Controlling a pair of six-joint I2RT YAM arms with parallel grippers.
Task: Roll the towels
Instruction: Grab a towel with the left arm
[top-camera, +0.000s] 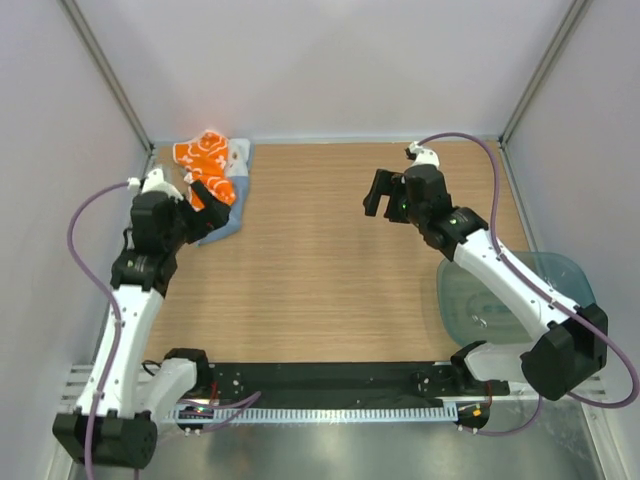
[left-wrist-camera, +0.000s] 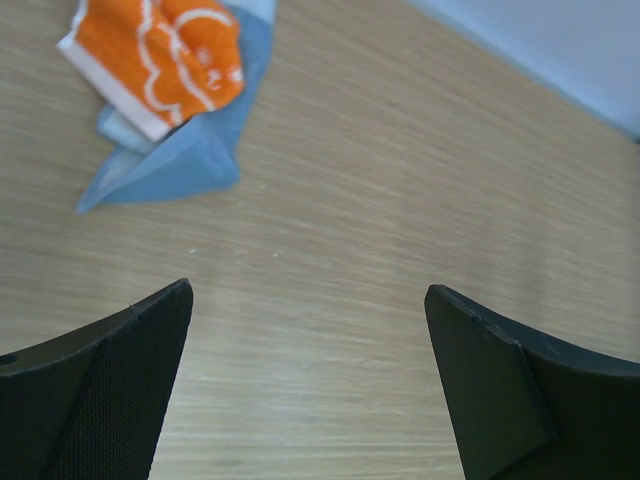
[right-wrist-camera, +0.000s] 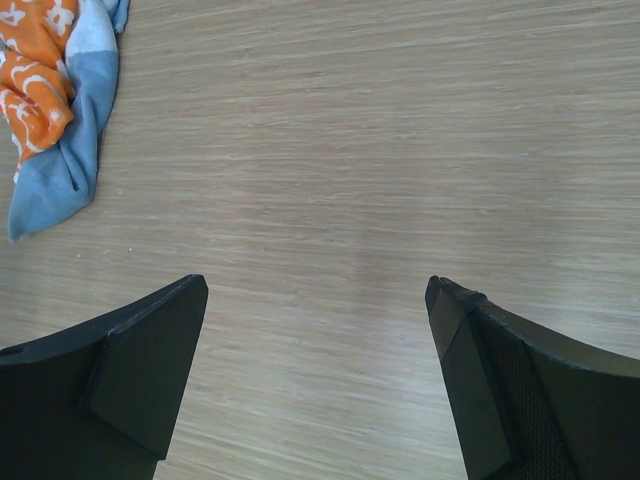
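Two towels lie crumpled together at the table's far left corner. The orange towel with the white pattern (top-camera: 203, 155) rests on top of the pale grey-blue towel (top-camera: 228, 222). My left gripper (top-camera: 212, 192) hovers over the near edge of this pile, open and empty. The left wrist view has the orange towel (left-wrist-camera: 160, 60) and the blue towel (left-wrist-camera: 180, 160) at the upper left, beyond the open left gripper (left-wrist-camera: 310, 290). My right gripper (top-camera: 380, 195) hangs open over bare wood at mid-table. From its wrist the orange towel (right-wrist-camera: 35, 70) and blue towel (right-wrist-camera: 70, 150) show far left of the right gripper (right-wrist-camera: 315, 280).
A translucent teal plastic tray (top-camera: 465, 300) sits at the near right, partly under the right arm. White walls close in the table at the back and on both sides. A black rail with the arm bases runs along the near edge.
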